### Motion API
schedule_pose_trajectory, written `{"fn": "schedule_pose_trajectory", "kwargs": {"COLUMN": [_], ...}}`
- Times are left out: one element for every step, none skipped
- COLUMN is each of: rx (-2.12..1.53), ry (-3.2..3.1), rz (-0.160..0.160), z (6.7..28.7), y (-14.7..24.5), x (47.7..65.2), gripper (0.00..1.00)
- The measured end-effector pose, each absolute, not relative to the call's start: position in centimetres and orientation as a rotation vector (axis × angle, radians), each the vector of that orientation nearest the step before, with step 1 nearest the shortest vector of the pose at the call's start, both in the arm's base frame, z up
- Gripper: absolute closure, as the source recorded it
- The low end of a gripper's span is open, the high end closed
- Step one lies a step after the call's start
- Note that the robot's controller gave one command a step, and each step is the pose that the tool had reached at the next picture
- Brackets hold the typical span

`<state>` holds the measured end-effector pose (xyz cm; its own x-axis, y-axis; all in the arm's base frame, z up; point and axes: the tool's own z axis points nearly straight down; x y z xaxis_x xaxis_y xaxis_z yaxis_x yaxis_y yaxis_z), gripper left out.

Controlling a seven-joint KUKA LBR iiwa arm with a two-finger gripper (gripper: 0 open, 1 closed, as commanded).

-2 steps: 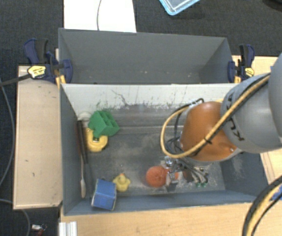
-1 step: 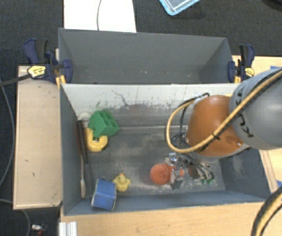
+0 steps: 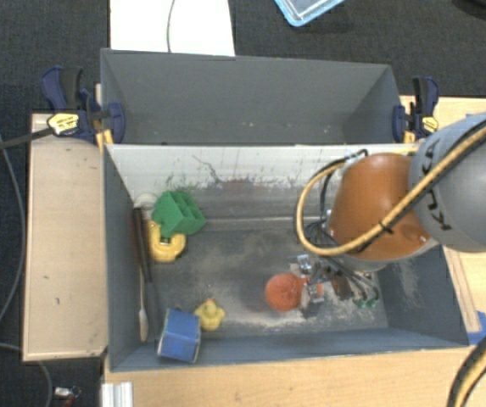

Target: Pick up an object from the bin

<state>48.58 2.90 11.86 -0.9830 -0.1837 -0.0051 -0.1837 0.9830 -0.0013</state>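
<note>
A grey metal bin [image 3: 251, 100] holds six loose things. One orange-red ball [image 3: 282, 292] lies near the front wall. The gripper [image 3: 312, 288] sits low at the ball's right side, just beside it; how wide it stands cannot be told, as the arm's orange cover [image 3: 370, 202] and looped cables [image 3: 300, 214] overhang it. Well left of the ball lie two yellow toys: a small yellow toy [image 3: 211, 314] beside one blue block [image 3: 180, 336], and a larger yellow toy [image 3: 166, 248] touching one green piece [image 3: 177, 213]. Farthest left, one long dark utensil [image 3: 141, 270]
</note>
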Motion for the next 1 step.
{"fn": "schedule_pose_trajectory", "kwargs": {"rx": [-0.266], "ry": [3.134], "rz": [0.000], "z": [17.60], "y": [3.27], "x": [48.00], "gripper": [1.00]}}
